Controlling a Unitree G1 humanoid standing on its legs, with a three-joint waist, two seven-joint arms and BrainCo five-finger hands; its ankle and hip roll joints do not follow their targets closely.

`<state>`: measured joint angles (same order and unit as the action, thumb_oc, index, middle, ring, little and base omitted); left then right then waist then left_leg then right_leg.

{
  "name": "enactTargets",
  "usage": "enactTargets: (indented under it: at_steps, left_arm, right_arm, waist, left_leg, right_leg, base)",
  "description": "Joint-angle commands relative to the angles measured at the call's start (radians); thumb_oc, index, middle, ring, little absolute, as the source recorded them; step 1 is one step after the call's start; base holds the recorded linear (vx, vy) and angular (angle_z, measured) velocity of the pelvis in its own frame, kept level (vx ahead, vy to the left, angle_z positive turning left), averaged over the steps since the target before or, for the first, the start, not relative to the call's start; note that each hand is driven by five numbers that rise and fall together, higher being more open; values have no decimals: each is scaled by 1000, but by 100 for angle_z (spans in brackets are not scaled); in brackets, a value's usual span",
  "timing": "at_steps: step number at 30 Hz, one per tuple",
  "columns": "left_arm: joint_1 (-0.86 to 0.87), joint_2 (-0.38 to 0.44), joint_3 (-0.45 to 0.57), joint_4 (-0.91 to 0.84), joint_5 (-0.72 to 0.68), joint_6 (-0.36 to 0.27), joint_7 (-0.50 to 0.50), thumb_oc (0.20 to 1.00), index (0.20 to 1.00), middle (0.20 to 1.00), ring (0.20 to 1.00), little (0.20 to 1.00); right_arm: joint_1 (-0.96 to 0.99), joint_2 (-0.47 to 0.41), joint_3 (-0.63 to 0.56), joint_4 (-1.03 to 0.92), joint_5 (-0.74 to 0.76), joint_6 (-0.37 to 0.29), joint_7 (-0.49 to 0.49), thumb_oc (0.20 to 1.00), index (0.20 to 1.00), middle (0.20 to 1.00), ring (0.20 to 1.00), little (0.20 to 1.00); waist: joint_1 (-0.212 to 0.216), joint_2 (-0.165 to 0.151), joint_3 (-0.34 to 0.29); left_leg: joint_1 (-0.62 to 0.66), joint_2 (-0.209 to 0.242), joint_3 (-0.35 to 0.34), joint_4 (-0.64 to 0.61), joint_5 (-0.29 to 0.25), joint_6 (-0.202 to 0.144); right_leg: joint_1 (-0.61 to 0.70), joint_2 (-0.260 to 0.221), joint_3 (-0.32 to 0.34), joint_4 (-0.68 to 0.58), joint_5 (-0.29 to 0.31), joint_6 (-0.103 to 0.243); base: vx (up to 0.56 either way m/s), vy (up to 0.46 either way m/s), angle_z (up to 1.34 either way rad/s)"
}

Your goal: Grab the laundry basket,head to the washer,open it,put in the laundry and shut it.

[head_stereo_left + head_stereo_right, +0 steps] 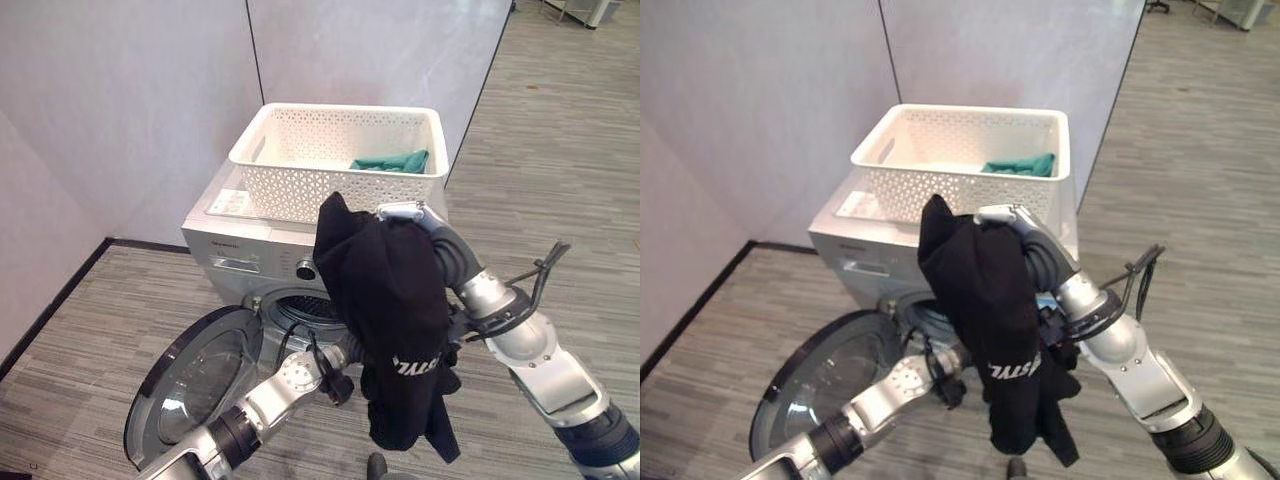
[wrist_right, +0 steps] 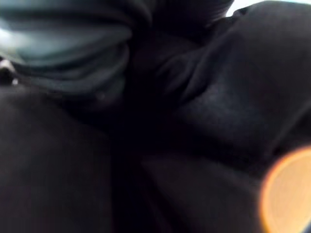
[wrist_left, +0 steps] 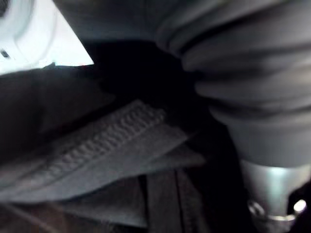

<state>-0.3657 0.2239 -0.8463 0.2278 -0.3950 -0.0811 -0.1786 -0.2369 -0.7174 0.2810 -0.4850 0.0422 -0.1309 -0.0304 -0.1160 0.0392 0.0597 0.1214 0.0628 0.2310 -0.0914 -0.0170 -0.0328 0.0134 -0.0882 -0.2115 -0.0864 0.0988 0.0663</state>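
Washer [image 1: 240, 255] stands against the partition wall with its round door [image 1: 195, 385] swung fully open toward the left, so the drum mouth [image 1: 305, 308] is free; the step in hand looks like loading, and doing it well means carrying the black garment [image 1: 385, 320] low and forward until its hanging tail clears the door seal, then pushing it deep enough that nothing trails over the rim when the door shuts; laundry basket [image 1: 300, 185], white and perforated, sits on top of the washer and holds one green cloth [image 1: 392, 161] in its far right corner, a piece that will need fetching afterwards; the black garment hangs draped over the right hand [image 1: 405, 212], raised just in front of the basket, but whether its fingers are curled into the cloth I cannot tell; the left hand [image 1: 338, 385] sits below by the drum mouth, its fingers hidden behind the cloth.
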Motion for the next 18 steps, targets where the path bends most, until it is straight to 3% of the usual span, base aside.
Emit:
enactTargets:
  at_steps: [1,7,10,18]
  left_arm:
    - [-85,-20,-59,32,-37,-8,-22,1000,1000,1000,1000,1000]
    - [-72,30,-87,-43,-1,12,-71,1000,1000,1000,1000,1000]
    - [-66,78,-73,-120,64,-18,-83,1000,1000,1000,1000,1000]
    - [-18,168,-20,-244,161,-107,-59,1000,1000,1000,1000,1000]
  right_arm:
    - [-49,7,-75,2,-35,-13,-52,200,200,200,200,200]
    - [-87,-14,-87,19,-79,5,-60,200,200,200,200,200]
    - [-113,-3,-104,35,-109,6,-86,200,200,200,200,200]
    - [-108,13,-133,25,-131,-21,-118,200,200,200,200,200]
  waist:
    - [7,-31,7]
    - [22,-6,52]
    - [37,15,76]
    - [59,17,93]
  left_leg:
    - [-23,-22,-9,9,-51,34]
    - [-61,-28,-16,12,-35,32]
    - [-95,-32,-18,13,-20,27]
    - [-117,-33,-30,11,-6,22]
  right_leg:
    - [16,-51,30,100,-126,58]
    - [-15,-58,29,93,-114,60]
    - [-39,-62,29,77,-99,61]
    - [-51,-63,14,69,-92,58]
  base:
    - [0,0,0]
    - [-84,6,2]
    - [-120,19,6]
    - [-25,-11,5]
